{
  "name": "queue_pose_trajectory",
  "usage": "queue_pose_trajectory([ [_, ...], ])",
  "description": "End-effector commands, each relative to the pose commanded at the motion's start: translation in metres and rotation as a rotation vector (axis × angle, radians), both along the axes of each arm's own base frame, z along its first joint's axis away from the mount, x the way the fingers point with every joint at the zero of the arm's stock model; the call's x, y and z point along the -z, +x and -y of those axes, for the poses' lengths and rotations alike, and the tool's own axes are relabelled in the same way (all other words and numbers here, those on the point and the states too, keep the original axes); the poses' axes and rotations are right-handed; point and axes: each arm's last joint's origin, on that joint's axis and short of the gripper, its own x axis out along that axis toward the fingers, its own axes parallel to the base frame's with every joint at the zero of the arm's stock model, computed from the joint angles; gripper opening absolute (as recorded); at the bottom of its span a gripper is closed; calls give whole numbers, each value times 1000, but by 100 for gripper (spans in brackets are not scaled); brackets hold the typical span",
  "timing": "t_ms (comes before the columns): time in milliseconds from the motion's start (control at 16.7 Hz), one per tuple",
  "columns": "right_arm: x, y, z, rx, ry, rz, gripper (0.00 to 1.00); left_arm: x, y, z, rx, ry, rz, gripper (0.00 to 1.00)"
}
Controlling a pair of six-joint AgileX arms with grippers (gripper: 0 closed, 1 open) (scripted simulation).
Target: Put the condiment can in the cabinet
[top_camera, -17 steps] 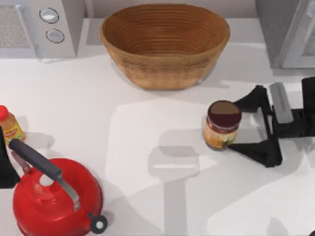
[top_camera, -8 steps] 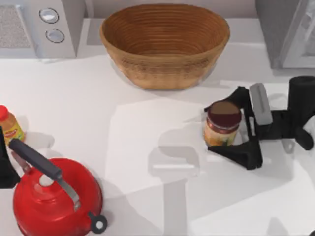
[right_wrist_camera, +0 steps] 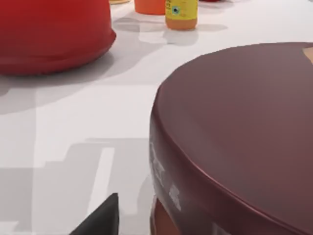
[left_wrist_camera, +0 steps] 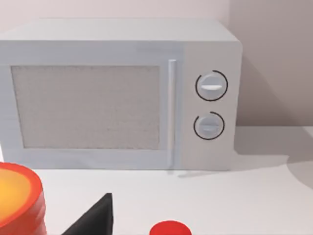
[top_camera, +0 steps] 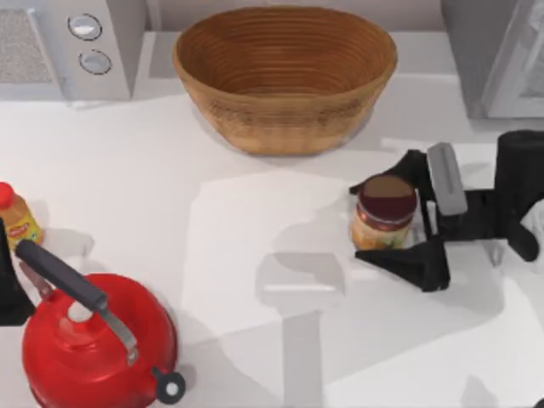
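Condiment can [top_camera: 385, 212], maroon-lidded with orange-yellow label, stands upright between the right tool's [top_camera: 398, 214] spread fingers.

Legible text: none. Condiment can [top_camera: 384, 214], lower right of frame: orange-yellow label, markings unreadable. Yellow bottle [top_camera: 17, 216], left edge: label print indistinct.

condiment can [top_camera: 384, 214]: we see a smooth, faintly glossy maroon lid over a paper-like orange label.
basket [top_camera: 285, 75]: woven wicker, ribbed and matt.
kettle [top_camera: 95, 348]: glossy red body, our guess enamel; dark matt handle.
table [top_camera: 212, 229]: smooth matt white.
right gripper [top_camera: 393, 221]: matt black plastic-looking fingers.
microwave [left_wrist_camera: 120, 93]: pale matt casing, speckled door panel.
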Motion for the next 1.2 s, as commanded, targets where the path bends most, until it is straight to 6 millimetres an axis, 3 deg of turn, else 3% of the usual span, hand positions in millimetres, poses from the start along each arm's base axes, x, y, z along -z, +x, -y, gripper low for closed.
queue_pose_trajectory([
  [660, 0, 0, 0, 0, 0, 0, 2, 0, 0, 0, 0, 0, 0, 100],
  [1200, 0, 0, 1, 3, 0, -2, 0, 0, 0, 0, 0, 0, 0, 100],
])
